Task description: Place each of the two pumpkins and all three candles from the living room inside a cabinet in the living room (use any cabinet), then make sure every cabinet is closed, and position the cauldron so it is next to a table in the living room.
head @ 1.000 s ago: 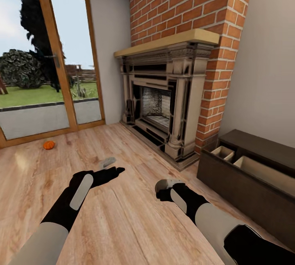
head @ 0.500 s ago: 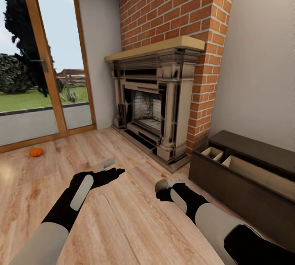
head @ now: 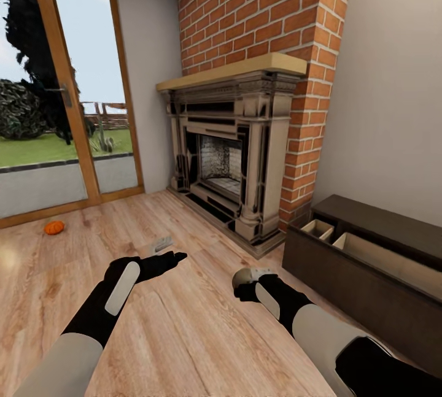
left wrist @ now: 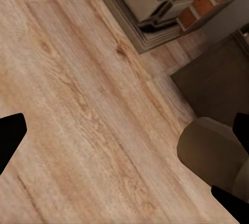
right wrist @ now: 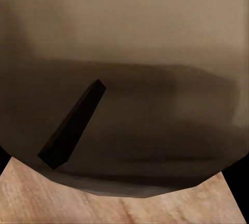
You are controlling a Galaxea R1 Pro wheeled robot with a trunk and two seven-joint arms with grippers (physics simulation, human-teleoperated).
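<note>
1 candle is held by the right gripper, pinched between its fingers; in the right wrist view the grey-brown body with its dark wick fills most of the frame, so the grip itself is hard to judge. The left gripper is spread and carries nothing, hanging over the wooden floor. 1 pumpkin lies on the floor near the glass door, well apart from both arms. The cabinet stands at the right, beside the fireplace, with its drawers pulled out and the pale interiors showing.

I think the next step is to bring the candle over an open drawer. The risk is that the candle, probably gripped near its end, slips or tips while the base turns, or that it knocks the drawer front and falls to the floor.
</note>
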